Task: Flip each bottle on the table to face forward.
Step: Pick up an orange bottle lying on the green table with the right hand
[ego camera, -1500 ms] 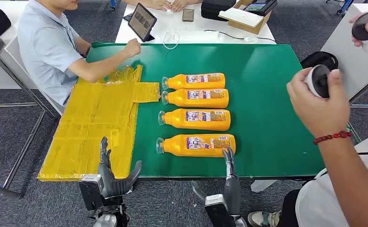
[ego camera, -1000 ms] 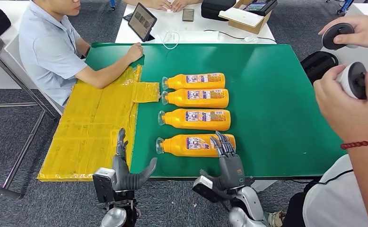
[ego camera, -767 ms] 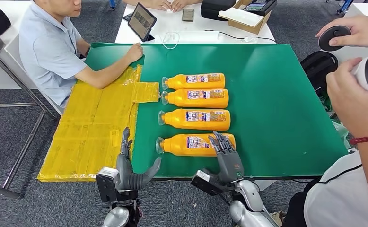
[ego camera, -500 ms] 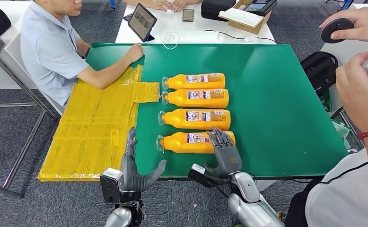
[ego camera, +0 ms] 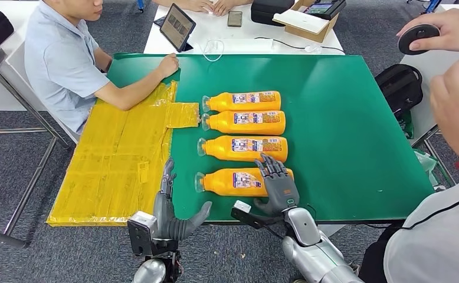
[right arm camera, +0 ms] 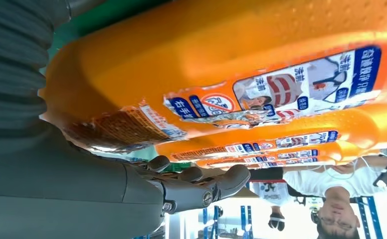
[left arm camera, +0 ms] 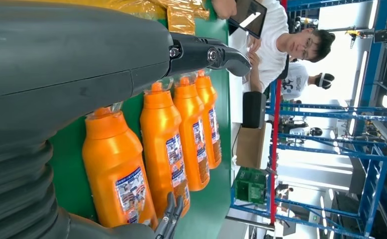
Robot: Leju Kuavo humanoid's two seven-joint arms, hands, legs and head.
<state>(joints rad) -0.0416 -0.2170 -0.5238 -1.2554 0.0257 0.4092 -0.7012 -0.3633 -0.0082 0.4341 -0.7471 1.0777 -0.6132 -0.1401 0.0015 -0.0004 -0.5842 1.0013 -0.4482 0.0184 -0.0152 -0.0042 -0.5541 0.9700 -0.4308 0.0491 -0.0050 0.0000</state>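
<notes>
Four orange bottles lie side by side on the green table [ego camera: 345,147], caps pointing left. The nearest bottle [ego camera: 230,181] [right arm camera: 231,55] [left arm camera: 117,169] has my right hand [ego camera: 279,187] [right arm camera: 82,184] over its base end, fingers spread across the top and thumb low on the near side; no closed grip shows. Beyond it lie the second bottle [ego camera: 245,148] [left arm camera: 164,144], the third [ego camera: 245,122] and the farthest [ego camera: 243,101]. My left hand [ego camera: 171,215] [left arm camera: 57,74] is at the table's near edge, left of the nearest bottle's cap, open with its fingers raised and holding nothing.
A yellow taped sheet [ego camera: 115,159] covers the table's left part and hangs over the edge. A seated person [ego camera: 68,65] rests a forearm on the far left corner. Another person's hands [ego camera: 457,88] hold round controllers at the right. A tablet [ego camera: 177,26] stands on the white table behind.
My right hand came down and moved forward over the nearest bottle's base end. My left hand shifted right and forward along the near edge. The person's hands at right moved.
</notes>
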